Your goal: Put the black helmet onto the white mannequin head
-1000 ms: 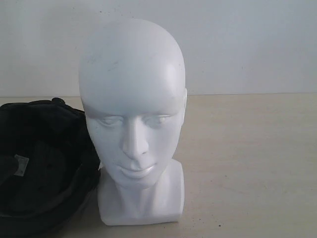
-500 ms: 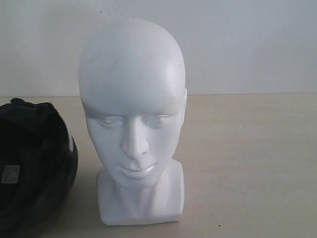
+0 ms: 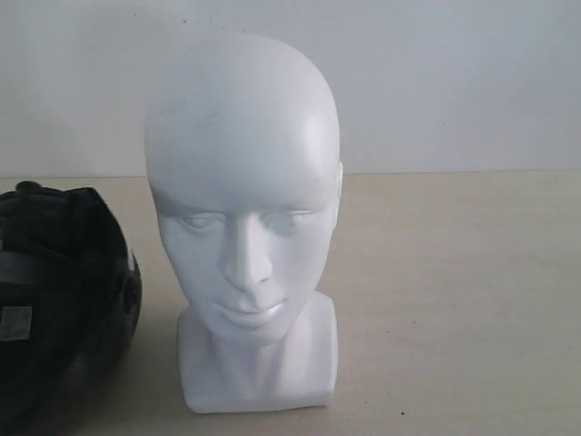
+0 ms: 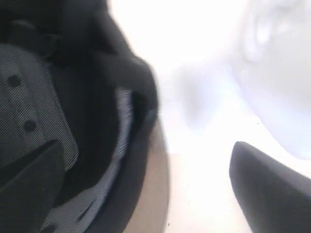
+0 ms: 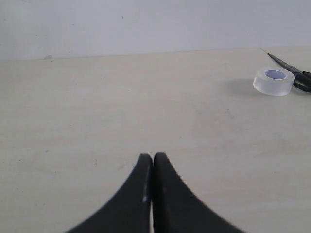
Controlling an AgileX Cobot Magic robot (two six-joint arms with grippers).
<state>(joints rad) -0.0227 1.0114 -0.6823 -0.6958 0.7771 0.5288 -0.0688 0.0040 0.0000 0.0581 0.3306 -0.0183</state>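
Observation:
The white mannequin head stands upright in the middle of the table, facing the exterior camera. The black helmet lies on the table to its left, a small gap from the neck base. In the left wrist view the helmet's padded grey lining and rim fill one side, with the mannequin head blurred beyond. My left gripper is open wide and straddles the helmet's rim: one finger sits inside, the other finger outside over bare table. My right gripper is shut and empty above the table.
A roll of clear tape and black scissors lie far off in the right wrist view. Light wooden table stretches right of the head, and a white wall stands behind.
The helmet has turned and shifted left, away from the mannequin's neck, which it touched a second ago. Less of its open inside shows now.

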